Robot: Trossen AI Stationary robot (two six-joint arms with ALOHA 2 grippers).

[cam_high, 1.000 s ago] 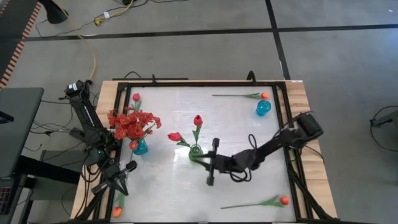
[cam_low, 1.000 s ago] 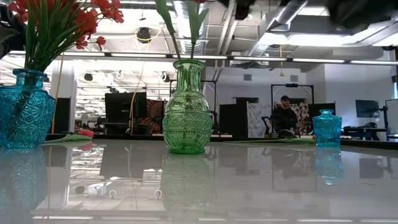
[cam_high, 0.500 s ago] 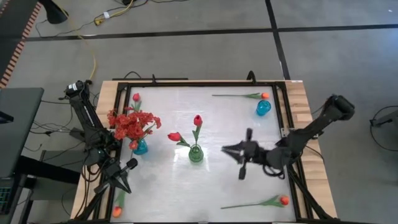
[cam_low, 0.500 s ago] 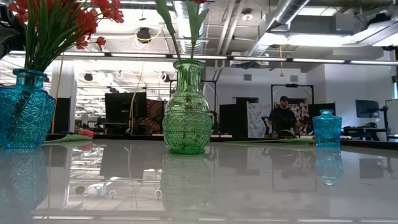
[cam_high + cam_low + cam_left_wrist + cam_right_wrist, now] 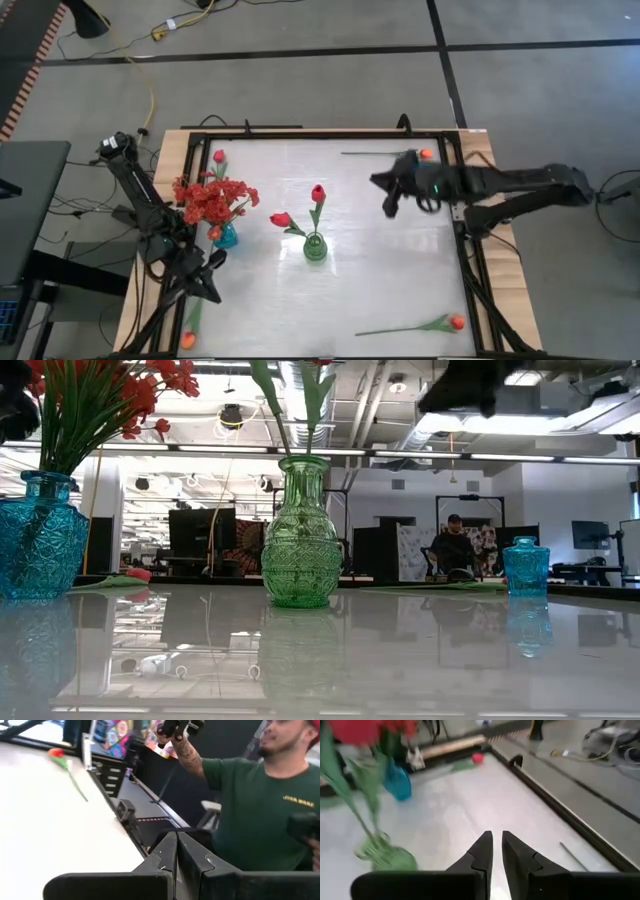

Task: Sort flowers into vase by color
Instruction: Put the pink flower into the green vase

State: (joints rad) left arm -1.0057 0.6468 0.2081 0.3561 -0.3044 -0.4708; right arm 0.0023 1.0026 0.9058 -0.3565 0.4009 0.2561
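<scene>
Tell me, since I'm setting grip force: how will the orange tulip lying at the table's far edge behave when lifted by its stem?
The orange tulip probably feels light. Its long thin stem likely flexes, so the bloom may droop. Lying flat, it offers little to pinch.

On the glossy white table (image 5: 330, 660) a green glass vase (image 5: 301, 535) stands near the middle, with green stems and leaves going up out of its neck and past the top edge. At the left edge a big blue vase (image 5: 38, 538) holds a bushy red spray (image 5: 105, 390) on many thin green stems. A small blue vase (image 5: 526, 568) stands well apart on the right, farther back. A red tulip (image 5: 138, 575) lies flat on the table behind, between the big blue vase and the green one. A dark arm part (image 5: 465, 382) shows at the top right. Far behind, a person (image 5: 457, 548) sits in the room
</scene>
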